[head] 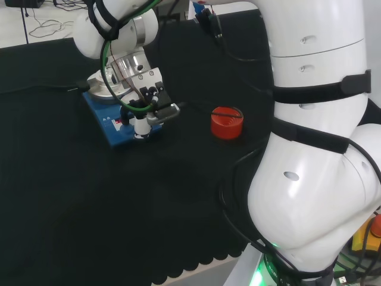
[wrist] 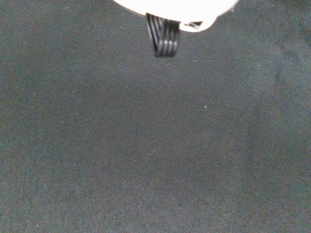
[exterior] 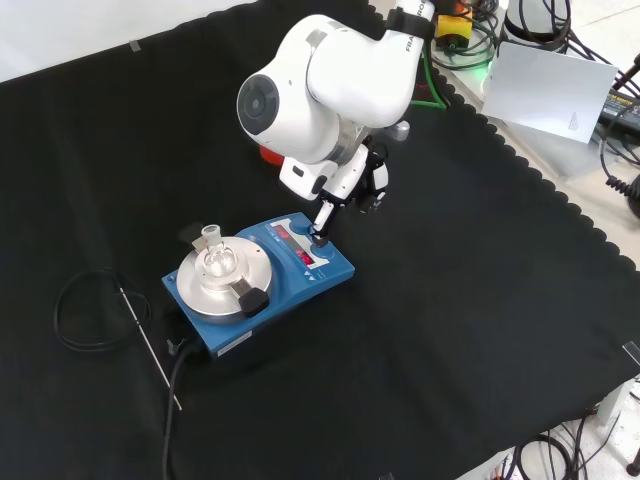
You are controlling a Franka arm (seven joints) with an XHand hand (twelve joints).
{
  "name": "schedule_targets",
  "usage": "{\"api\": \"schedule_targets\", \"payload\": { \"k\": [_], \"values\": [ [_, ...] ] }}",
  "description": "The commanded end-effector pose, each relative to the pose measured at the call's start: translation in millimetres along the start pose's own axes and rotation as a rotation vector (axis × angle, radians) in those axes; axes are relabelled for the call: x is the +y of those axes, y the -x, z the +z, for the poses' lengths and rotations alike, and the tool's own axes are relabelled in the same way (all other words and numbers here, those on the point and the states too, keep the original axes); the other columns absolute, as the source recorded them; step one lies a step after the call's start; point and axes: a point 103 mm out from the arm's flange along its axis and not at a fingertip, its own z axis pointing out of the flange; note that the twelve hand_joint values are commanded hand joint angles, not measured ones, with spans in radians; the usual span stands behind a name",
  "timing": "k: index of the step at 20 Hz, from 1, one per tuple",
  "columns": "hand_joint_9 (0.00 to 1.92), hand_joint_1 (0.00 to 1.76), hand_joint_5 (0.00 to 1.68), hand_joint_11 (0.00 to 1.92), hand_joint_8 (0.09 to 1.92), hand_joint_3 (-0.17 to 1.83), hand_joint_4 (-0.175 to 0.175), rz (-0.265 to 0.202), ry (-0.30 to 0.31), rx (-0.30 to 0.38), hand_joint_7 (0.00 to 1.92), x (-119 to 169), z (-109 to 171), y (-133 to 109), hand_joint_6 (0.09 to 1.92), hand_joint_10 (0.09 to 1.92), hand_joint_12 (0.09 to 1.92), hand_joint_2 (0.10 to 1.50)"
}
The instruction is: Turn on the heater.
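The blue heater (head: 111, 130) (exterior: 296, 287) stands on the black cloth with a round silver plate (exterior: 206, 287) on top and a small clear glass flask (exterior: 216, 257) on that plate. The hand (head: 152, 100) (exterior: 345, 183) hangs over the heater's front panel. One straight white finger (head: 141, 126) (exterior: 323, 220) points down and touches the panel at a dark knob (exterior: 319, 241). Its other fingers are tucked back and hold nothing. Small red marks glow on the panel (exterior: 300, 258). In the wrist view a blurred white part of the hand (wrist: 175, 7) sits over bare cloth.
A red ribbed stand (head: 227, 123) (exterior: 268, 155) sits on the cloth beside the heater, to its right in the head view. A coiled black cable (exterior: 85, 312) and a thin metal rod (exterior: 150, 345) lie left of the heater in the front view.
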Motion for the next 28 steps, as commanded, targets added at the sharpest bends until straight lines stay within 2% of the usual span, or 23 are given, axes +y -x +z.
{"api": "schedule_targets", "payload": {
  "k": [1, 3, 8, 11, 15, 18, 28],
  "values": [
    [1.81, 1.42, 0.23, 1.50, 1.25, 0.98, -0.097, 0.003, 0.003, 0.015, 1.69, 0, 2, 7, 0.59, 1.25, 1.23, 0.71],
    [1.81, 1.42, 0.23, 1.50, 1.25, 0.98, -0.097, 0.011, 0.000, 0.004, 1.69, 0, 1, -1, 0.59, 1.25, 1.23, 0.70],
    [1.81, 1.42, 0.23, 1.50, 1.25, 0.99, -0.097, 0.003, 0.001, 0.020, 1.69, 2, 5, 9, 0.59, 1.25, 1.23, 0.70],
    [1.81, 1.42, 0.23, 1.50, 1.25, 0.99, -0.097, 0.002, -0.003, -0.003, 1.69, 2, 3, 2, 0.59, 1.25, 1.23, 0.70],
    [1.81, 1.42, 0.22, 1.50, 1.25, 0.99, -0.097, -0.002, 0.003, 0.016, 1.69, 2, 4, 5, 0.60, 1.25, 1.23, 0.70],
    [1.81, 1.42, 0.22, 1.50, 1.25, 0.99, -0.097, 0.014, 0.001, 0.004, 1.69, 2, 4, -1, 0.60, 1.25, 1.23, 0.70],
    [1.81, 1.42, 0.23, 1.50, 1.25, 0.99, -0.097, 0.016, -0.010, 0.001, 1.69, 3, 6, 1, 0.60, 1.25, 1.23, 0.70]
  ]
}}
